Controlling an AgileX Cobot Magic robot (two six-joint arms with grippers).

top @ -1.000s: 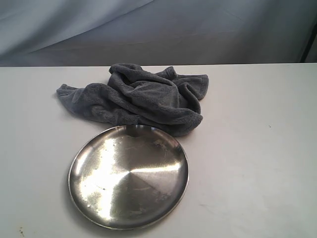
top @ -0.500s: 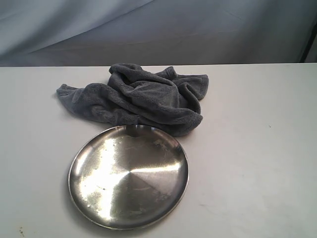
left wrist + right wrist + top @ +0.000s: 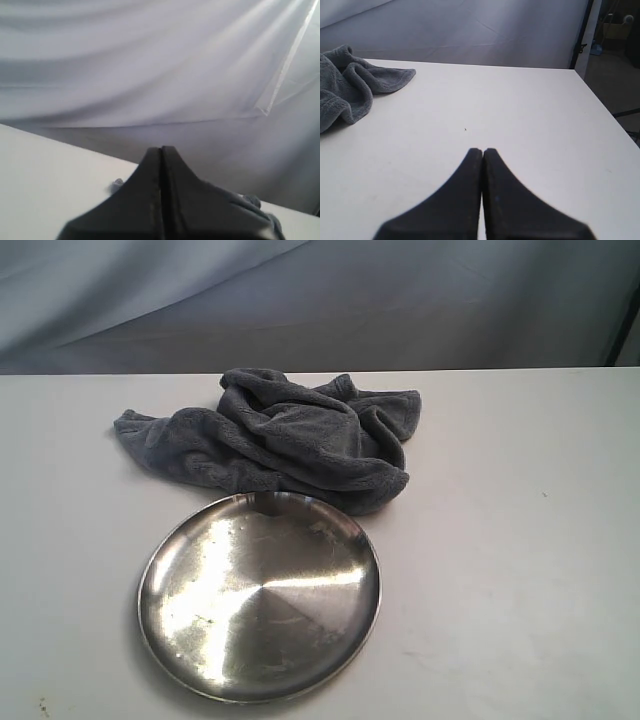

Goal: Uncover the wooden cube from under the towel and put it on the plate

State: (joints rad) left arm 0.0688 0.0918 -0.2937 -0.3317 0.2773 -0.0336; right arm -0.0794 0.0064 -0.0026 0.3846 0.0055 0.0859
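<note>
A crumpled blue-grey fleece towel (image 3: 280, 435) lies bunched on the white table, behind the round steel plate (image 3: 260, 595); its near fold touches the plate's far rim. No wooden cube shows in any view. Neither arm appears in the exterior view. My left gripper (image 3: 161, 149) is shut with nothing in it, raised above the table, with bits of towel (image 3: 116, 185) showing past its fingers. My right gripper (image 3: 482, 150) is shut and empty over bare table, and the towel (image 3: 350, 85) lies well off to one side of it.
The white table (image 3: 520, 540) runs wide to the right of the plate and towel. A pale draped backdrop (image 3: 320, 300) hangs behind the table's far edge. The right wrist view shows the table's side edge (image 3: 605, 107) with dark floor beyond.
A small dark reflection at the plate's far rim has gone. Towel and plate have not moved.
</note>
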